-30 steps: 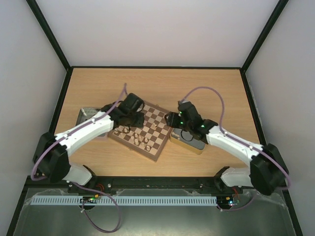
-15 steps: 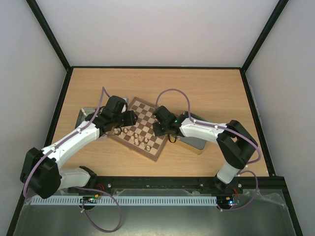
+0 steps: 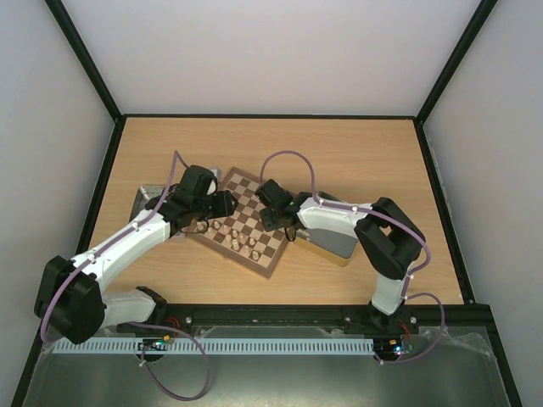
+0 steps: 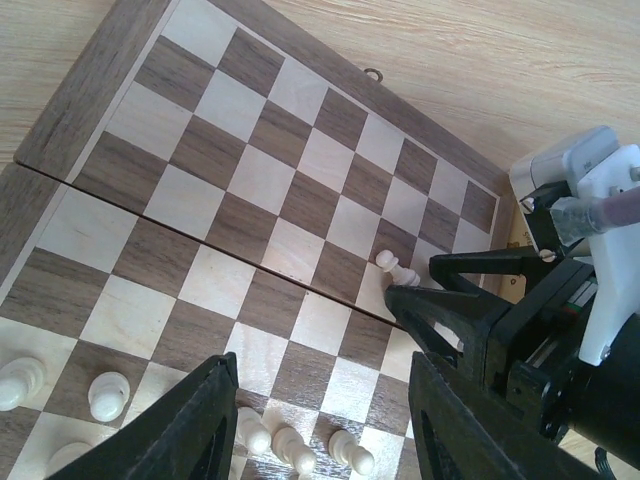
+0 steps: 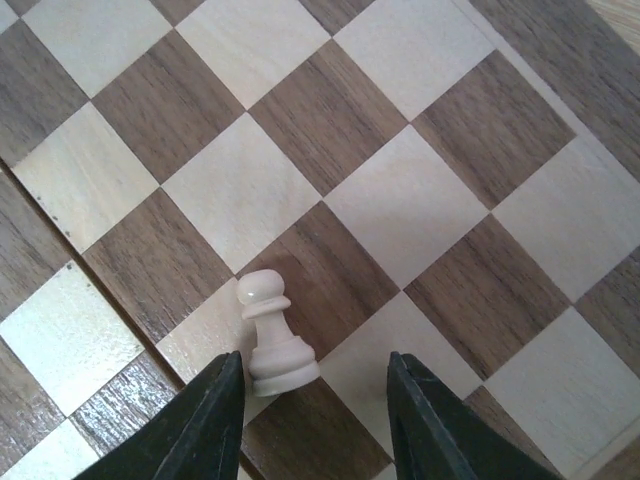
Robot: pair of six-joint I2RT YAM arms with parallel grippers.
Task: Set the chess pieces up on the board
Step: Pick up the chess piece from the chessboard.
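The board (image 3: 247, 188) lies left of the table's centre. Several cream chess pieces (image 3: 234, 238) stand along its near-left side. My right gripper (image 3: 271, 222) is open low over the board's right part. In the right wrist view a cream pawn (image 5: 272, 335) lies on its side on the board (image 5: 340, 110), between the open fingers (image 5: 215, 420) and close to the left one. My left gripper (image 3: 222, 206) is open and empty above the board's left side. The left wrist view shows the gripper (image 4: 320, 400) open over three pawns (image 4: 295, 450), and the right gripper (image 4: 412, 278) around the lone pawn (image 4: 397, 270).
A gold tin (image 3: 329, 244) lies against the board's right side, under my right arm. A silver tray (image 3: 149, 197) lies left of the board, partly under my left arm. Two more pawns (image 4: 105, 395) stand at the board's near-left edge.
My right gripper has moved left from the gold tin to over the board's right part. My left gripper drew back to the left, then stayed still.
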